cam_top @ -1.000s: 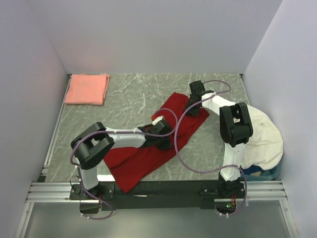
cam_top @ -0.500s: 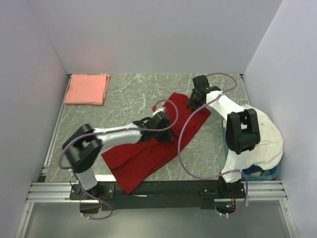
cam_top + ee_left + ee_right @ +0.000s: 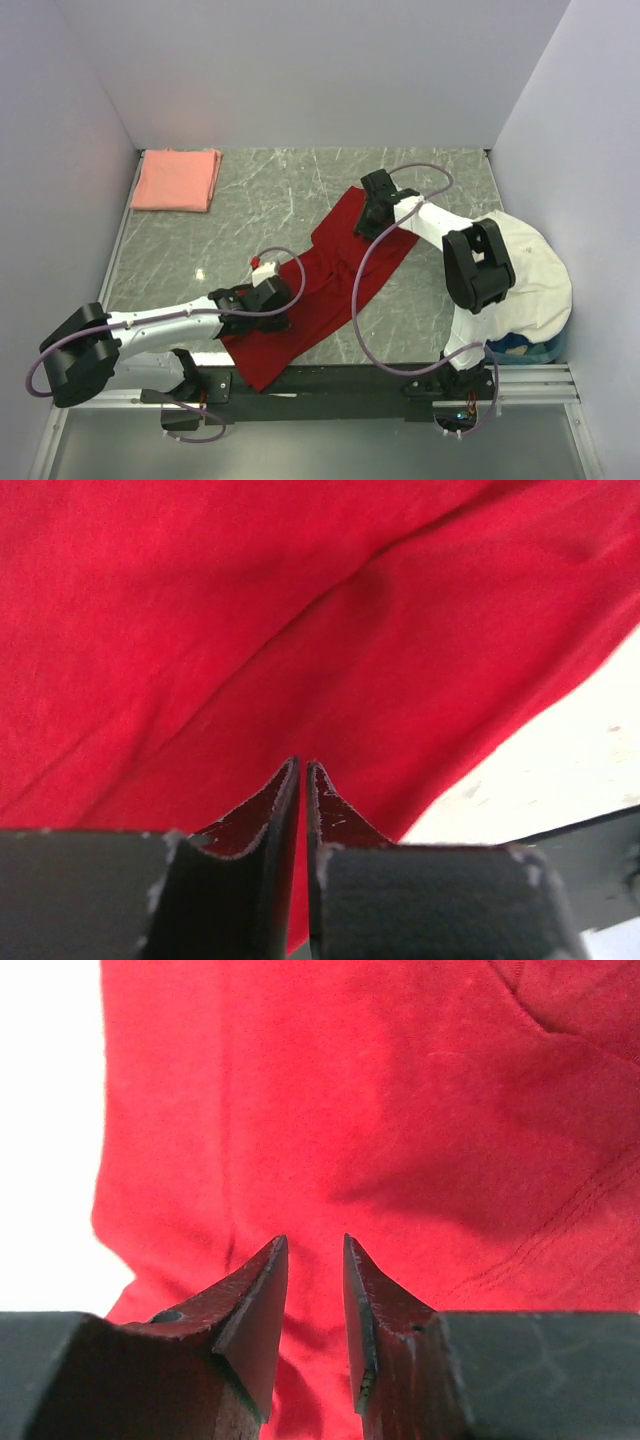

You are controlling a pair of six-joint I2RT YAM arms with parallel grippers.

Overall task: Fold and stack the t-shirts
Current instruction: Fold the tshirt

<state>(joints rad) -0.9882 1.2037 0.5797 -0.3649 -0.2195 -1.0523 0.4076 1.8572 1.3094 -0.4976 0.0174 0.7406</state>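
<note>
- Grey veined table (image 3: 280, 200): walled on three sides.
- Deep red t-shirt (image 3: 325, 275): lies in a long diagonal band from the near left toward the far right, its near tip over the table's front edge.
- White cloth (image 3: 535, 270): heaped at the right edge, partly behind the right arm. A blue object beneath it is mostly hidden.
- Salmon-pink t-shirt (image 3: 177, 180): folded in the far left corner, well apart from the red one.
- Left arm: stretched low to the right. The left gripper (image 3: 303, 765) is at the red shirt's near end, jaws almost together. Whether they pinch cloth cannot be told.
- Right arm: bent forward and leftward. The right gripper (image 3: 315, 1240) is over the red shirt's far end, jaws parted, grasping nothing.
</note>
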